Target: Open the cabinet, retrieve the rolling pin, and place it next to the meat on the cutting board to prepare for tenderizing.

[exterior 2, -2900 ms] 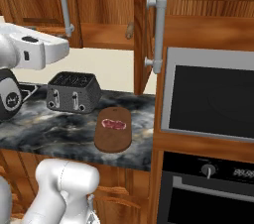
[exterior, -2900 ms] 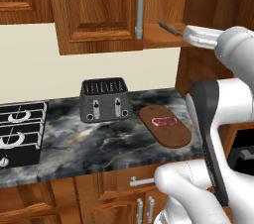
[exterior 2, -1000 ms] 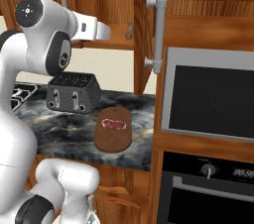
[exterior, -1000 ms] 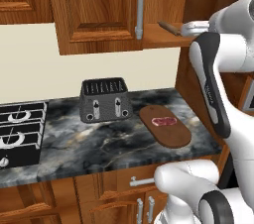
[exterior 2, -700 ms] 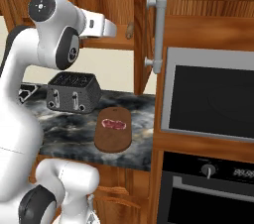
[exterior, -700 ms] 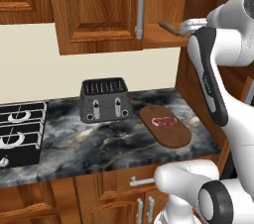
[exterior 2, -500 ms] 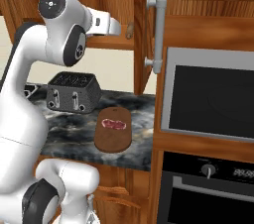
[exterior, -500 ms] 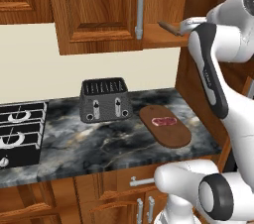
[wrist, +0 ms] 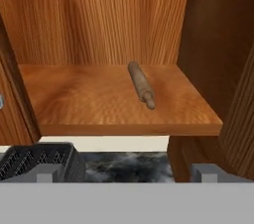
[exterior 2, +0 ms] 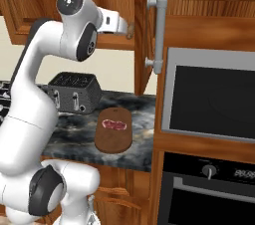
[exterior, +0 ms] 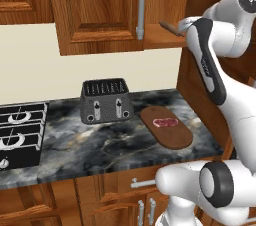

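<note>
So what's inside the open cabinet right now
On the bottom shelf of the cabinet lies the rolling pin, alone on bare wood, its near end angled toward the front edge. Anything on a higher shelf is out of sight above the frame.

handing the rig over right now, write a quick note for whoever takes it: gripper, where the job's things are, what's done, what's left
Gripper: open, empty, raised to shelf height and facing into the cabinet.
Cabinet: right door swung open, left door shut.
Rolling pin: lying untouched on the cabinet's bottom shelf, one end pointing out toward the hand.
Cutting board: on the counter right of the toaster, with the meat lying flat on it.
Done: cabinet opened, arm lined up on the shelf.
Left: reach in, grasp the pin, lift it out, set it down on the board beside the meat.
</note>
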You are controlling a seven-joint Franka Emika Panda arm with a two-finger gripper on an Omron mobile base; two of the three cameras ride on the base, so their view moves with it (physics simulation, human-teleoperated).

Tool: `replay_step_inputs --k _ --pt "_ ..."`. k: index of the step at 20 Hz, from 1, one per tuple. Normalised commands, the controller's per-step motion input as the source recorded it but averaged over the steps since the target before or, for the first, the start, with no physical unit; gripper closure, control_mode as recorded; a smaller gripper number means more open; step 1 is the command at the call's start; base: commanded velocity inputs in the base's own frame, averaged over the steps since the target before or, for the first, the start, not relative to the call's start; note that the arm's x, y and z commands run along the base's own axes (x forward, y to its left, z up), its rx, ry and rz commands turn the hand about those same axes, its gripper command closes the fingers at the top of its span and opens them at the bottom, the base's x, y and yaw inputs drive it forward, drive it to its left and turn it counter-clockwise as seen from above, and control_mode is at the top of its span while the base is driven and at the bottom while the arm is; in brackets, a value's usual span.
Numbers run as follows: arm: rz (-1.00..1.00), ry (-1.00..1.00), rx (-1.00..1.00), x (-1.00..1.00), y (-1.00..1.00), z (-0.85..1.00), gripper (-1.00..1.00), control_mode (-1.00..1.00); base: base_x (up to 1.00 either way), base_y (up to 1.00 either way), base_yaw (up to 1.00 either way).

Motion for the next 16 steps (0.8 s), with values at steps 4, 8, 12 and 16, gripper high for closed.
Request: replay_step_inputs --k 4,8,12,16 --pt "0.00 0.02 0.00 0.34 0.00 -0.15 -1.00 -1.00 0.00 0.00 0.00" --pt "0.00 0.03 0.00 0.33 0.00 -0.07 -1.00 -1.00 0.00 0.00 0.00" --pt "0.00 0.03 0.00 0.31 0.00 -0.01 -1.00 -1.00 0.00 0.00 0.00" --pt "0.00 0.03 0.00 0.28 -0.04 -0.02 -1.00 -1.00 0.00 0.00 0.00"
